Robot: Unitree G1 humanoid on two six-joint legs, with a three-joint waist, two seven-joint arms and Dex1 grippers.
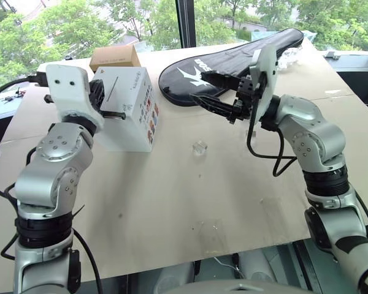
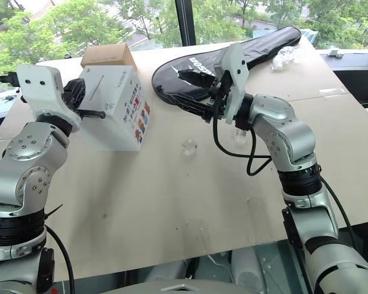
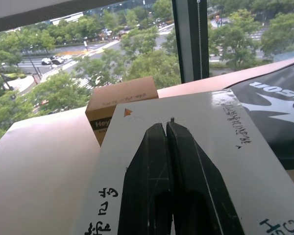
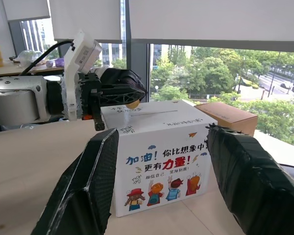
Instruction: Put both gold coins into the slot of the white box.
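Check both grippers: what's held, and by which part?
Left gripper, over the white cube carton, pinches a small gold-yellow round coin by its edge at the fingertips. Right gripper is open, holding nothing.

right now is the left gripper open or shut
Shut. The left gripper has its two black fingers pressed together over the white box, with a gold coin pinched at their tips.

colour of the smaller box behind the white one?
Plain brown cardboard, with a dark printed label on one side; the left wrist view shows it best, behind the white box.
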